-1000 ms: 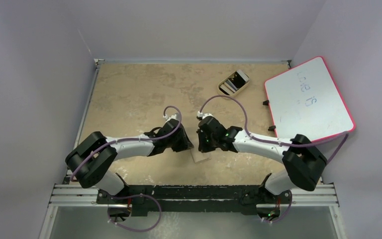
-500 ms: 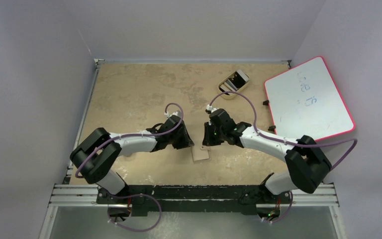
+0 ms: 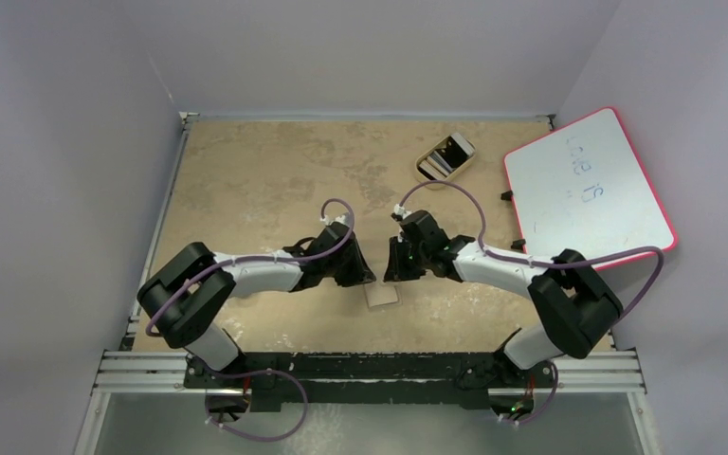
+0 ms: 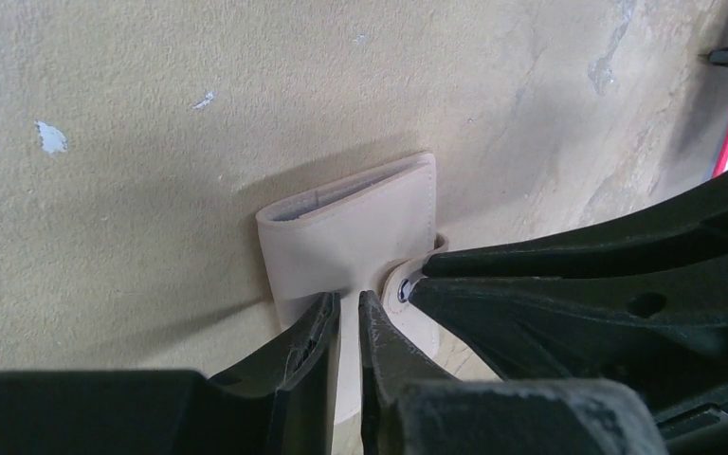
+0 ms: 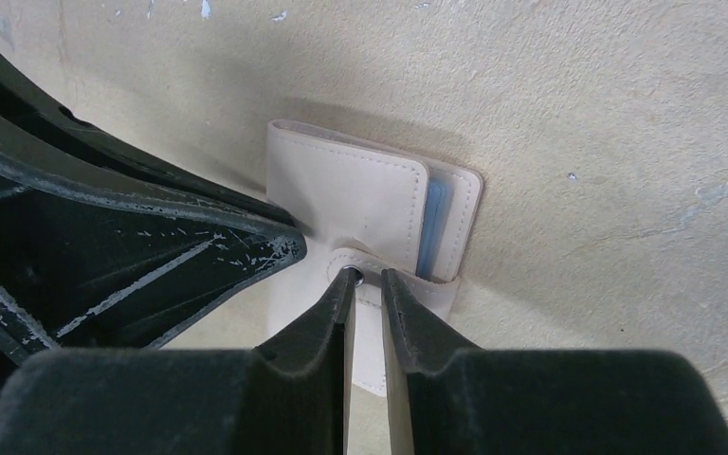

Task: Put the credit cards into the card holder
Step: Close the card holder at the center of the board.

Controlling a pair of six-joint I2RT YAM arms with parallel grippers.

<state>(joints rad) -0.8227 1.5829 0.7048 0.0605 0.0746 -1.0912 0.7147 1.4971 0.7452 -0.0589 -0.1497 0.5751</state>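
The card holder (image 3: 382,295) is a folded tan wallet lying flat near the table's front middle. In the right wrist view the card holder (image 5: 351,190) shows the pale blue edge of a credit card (image 5: 427,227) inside its fold. My left gripper (image 3: 365,278) comes from the left, my right gripper (image 3: 394,272) from the right, and their tips meet over it. The left gripper (image 4: 349,301) has its jaws a thin slit apart, tips on the card holder (image 4: 341,227). The right gripper (image 5: 368,277) is equally narrow, its tips at the snap tab (image 5: 355,275). Nothing is clearly pinched.
A tan oval tray (image 3: 445,156) holding a phone-like slab sits at the back right. A red-rimmed whiteboard (image 3: 588,190) covers the right side, with small black clips (image 3: 518,244) by its edge. Walls close in the table on the left, back and right.
The right wrist has lowered and shifted a little over the card holder. The left arm has reached slightly further right, and its jaws have narrowed. The card holder has barely shifted.
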